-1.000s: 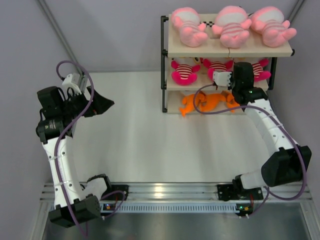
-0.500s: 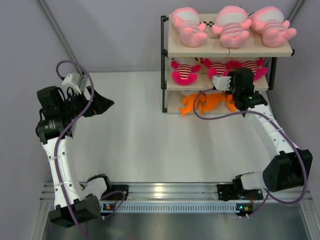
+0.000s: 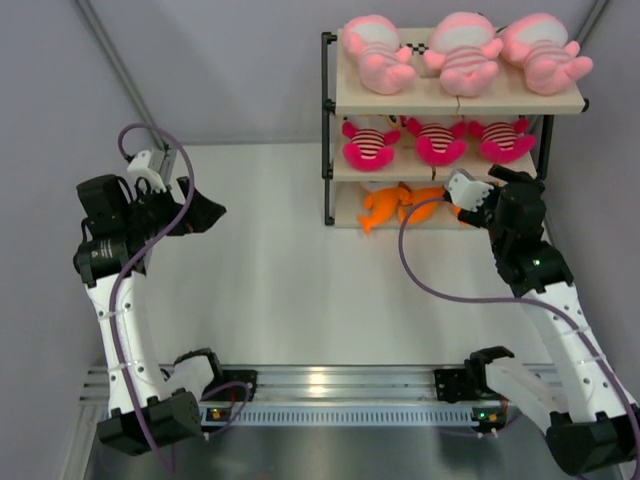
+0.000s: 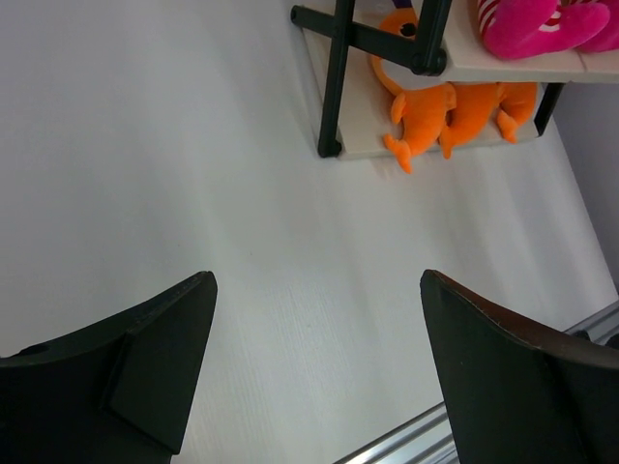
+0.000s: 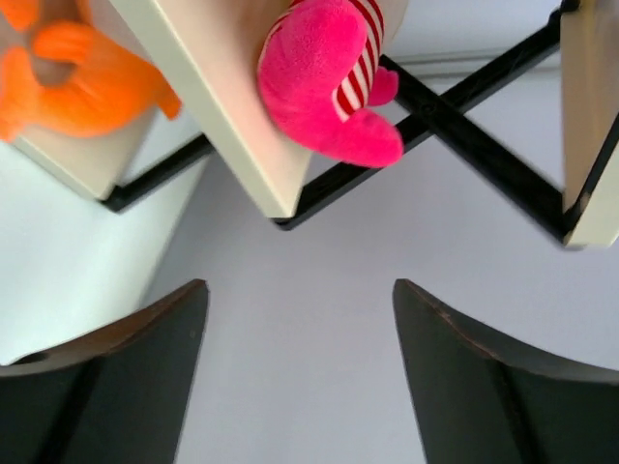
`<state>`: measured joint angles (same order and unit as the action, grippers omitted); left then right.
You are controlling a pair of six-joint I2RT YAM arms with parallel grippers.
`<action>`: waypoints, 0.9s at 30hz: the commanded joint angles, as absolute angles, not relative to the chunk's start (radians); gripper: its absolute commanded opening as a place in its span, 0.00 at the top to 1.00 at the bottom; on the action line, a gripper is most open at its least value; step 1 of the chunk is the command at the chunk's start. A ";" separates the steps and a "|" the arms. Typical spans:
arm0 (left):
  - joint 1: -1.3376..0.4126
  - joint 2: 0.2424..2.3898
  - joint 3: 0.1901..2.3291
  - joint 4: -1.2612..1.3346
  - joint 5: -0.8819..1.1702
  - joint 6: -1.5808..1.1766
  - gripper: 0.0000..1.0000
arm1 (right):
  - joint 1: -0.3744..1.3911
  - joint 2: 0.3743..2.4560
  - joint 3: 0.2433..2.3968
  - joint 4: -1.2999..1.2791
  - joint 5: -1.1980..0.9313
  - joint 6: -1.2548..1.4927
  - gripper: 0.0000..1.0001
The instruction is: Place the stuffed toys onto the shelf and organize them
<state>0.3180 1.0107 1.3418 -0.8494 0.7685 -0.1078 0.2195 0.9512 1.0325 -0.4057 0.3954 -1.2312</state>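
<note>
The shelf (image 3: 350,100) stands at the back right. Three pale pink stuffed toys (image 3: 462,50) lie on its top board. Three hot-pink ones sit on the middle tier, the rightmost (image 3: 503,138) at the end. Orange toys (image 3: 395,207) lie on the bottom tier. My right gripper (image 3: 522,180) hangs just in front of the shelf's right end, open and empty. In the right wrist view the gripper (image 5: 300,290) sits below a hot-pink toy (image 5: 324,87) and apart from it. My left gripper (image 3: 205,212) is far left, open and empty, also in its wrist view (image 4: 317,280).
The white tabletop (image 3: 280,280) stretches between the arms and the shelf. The shelf's black post (image 4: 336,87) and orange toys (image 4: 455,106) show in the left wrist view. A pale grey wall (image 5: 319,387) shows in the lower part of the right wrist view. The aluminium rail (image 3: 330,385) runs along the near edge.
My right gripper opened and let go of the rightmost hot-pink toy, which stays on the middle tier. That arm drew back toward the near right. The left arm barely shifted.
</note>
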 commanded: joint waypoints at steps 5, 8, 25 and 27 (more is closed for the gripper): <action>0.316 1.002 1.322 -0.890 0.676 0.040 0.07 | 0.249 0.648 0.858 -0.401 0.151 -0.687 0.07; 0.318 0.997 1.342 -0.904 0.689 0.071 0.06 | 0.247 0.522 0.786 -0.335 0.071 -0.513 0.05; 0.318 1.091 0.977 -0.790 0.583 0.330 0.10 | 0.249 0.325 0.474 -0.178 -0.061 -0.163 0.04; 0.318 1.054 0.883 -0.661 0.534 0.340 0.10 | 0.247 0.330 0.460 -0.158 -0.054 -0.141 0.04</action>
<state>0.3172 1.0950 0.9916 -0.8303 0.5892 0.2588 0.2337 0.3374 0.4744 -0.2676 -0.0311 -0.2131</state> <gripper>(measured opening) 0.904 0.956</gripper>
